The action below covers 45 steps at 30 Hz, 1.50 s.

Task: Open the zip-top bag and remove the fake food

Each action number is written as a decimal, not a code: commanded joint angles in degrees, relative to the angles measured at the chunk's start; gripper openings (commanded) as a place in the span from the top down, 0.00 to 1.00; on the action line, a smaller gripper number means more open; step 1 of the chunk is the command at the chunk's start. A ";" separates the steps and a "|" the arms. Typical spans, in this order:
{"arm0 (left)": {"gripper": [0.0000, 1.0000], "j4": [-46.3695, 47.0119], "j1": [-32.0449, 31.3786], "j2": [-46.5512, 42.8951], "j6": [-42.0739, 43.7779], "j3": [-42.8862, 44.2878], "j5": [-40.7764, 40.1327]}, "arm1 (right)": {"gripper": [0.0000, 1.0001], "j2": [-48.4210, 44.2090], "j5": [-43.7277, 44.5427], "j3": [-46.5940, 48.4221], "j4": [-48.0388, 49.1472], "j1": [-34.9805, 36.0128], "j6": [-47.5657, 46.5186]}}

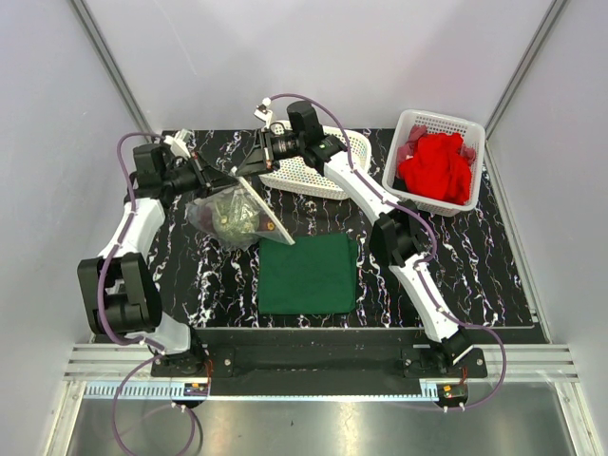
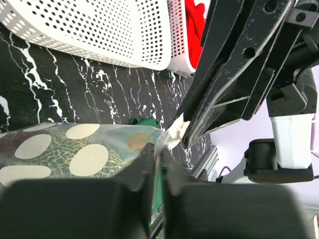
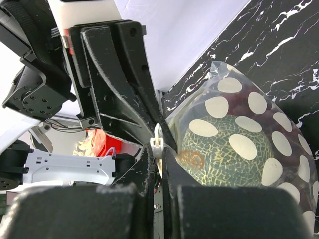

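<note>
The zip-top bag (image 1: 226, 217), clear with white dots, hangs at the far left of the black marbled table (image 1: 446, 266). It holds the fake food (image 3: 219, 154), a mottled green ball. My left gripper (image 2: 157, 149) and right gripper (image 3: 158, 149) meet at its top edge, each pinched tight on the plastic, tips nearly touching. A dark green cloth (image 1: 309, 274) lies just right and nearer. Two white baskets (image 1: 313, 171) sit at the far edge, with a red cloth (image 1: 435, 171) in the right one.

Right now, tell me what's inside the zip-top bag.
Through the zip-top bag show a mottled green ball and dark red pieces beside it; its white dots cover the rest.
</note>
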 commanded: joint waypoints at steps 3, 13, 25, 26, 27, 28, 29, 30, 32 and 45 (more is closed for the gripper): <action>1.00 4.20 1.06 -0.27 -1.38 4.04 -2.86 | 1.00 -2.72 -2.63 0.80 3.06 0.38 1.32; 1.00 15.36 7.12 -3.18 -15.51 -0.78 -9.73 | 1.00 -5.98 0.53 -5.18 -2.29 0.38 -4.21; 1.00 8.35 12.93 4.46 -10.18 9.04 -7.97 | 1.00 -22.84 9.41 -33.70 -11.27 2.13 -13.27; 1.00 8.00 13.02 4.90 -9.83 10.09 -8.14 | 1.00 -25.03 9.76 -35.57 -11.27 2.40 -13.36; 1.00 7.99 13.11 5.34 -10.00 10.37 -8.32 | 1.00 -25.92 9.85 -37.50 -11.27 2.57 -13.53; 1.00 8.34 13.19 5.87 -10.43 10.54 -8.41 | 1.00 -26.80 10.12 -40.74 -11.36 3.01 -13.80; 1.00 8.60 13.37 6.31 -10.78 10.80 -8.15 | 1.00 -28.64 10.55 -42.34 -11.44 3.02 -14.06; 1.00 9.13 13.37 6.57 -10.88 11.50 -7.88 | 1.00 -29.44 11.69 -43.84 -11.53 3.02 -14.58; 1.00 9.13 13.37 7.45 -11.05 12.04 -7.45 | 1.00 -29.88 12.05 -45.52 -12.32 3.02 -15.20; 1.00 12.91 11.88 3.24 -8.68 2.90 -0.94 | 0.28 -8.54 18.55 1.17 -33.14 1.87 -18.81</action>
